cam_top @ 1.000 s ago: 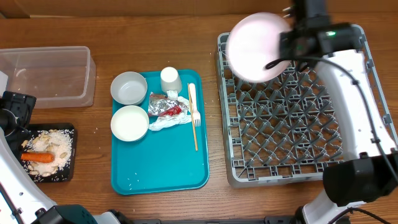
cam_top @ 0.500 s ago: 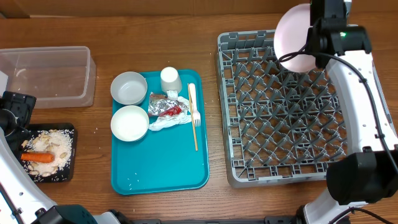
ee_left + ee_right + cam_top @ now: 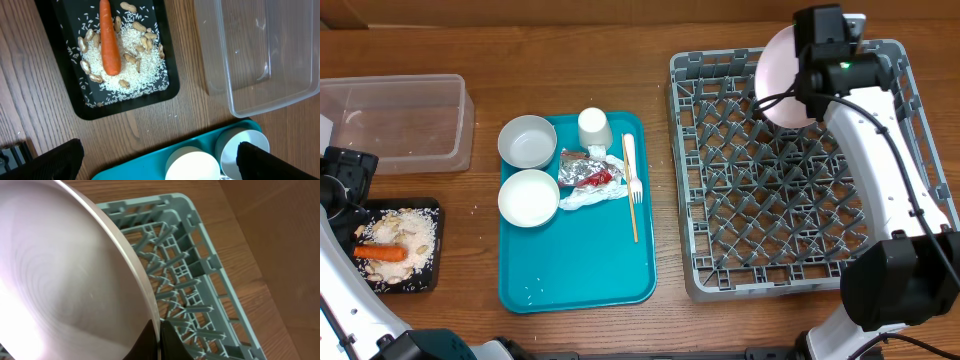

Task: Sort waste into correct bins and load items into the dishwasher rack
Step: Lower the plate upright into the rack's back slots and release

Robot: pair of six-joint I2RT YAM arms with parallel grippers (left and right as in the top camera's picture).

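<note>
Over the last second the right hand has carried the pink-white plate across the grey dish rack. It went from the rack's far left corner toward the bench's far right corner, and the plate turned from nearly face-up to tilted. The hand is clamped on the plate's rim, with the rack's pegs just beyond it in the wrist view. Whether the plate's lower edge touches the pegs yet cannot be told. This looks like the moment before the plate is slotted between pegs and let go. Nothing else has moved: two bowls, a cup, a fork, a foil wrapper and a napkin wait on the teal tray at mid-bench. By the bench's left edge the left hand hangs wide open above the black tray, which holds a carrot, rice and nuts, beside the clear tub.
</note>
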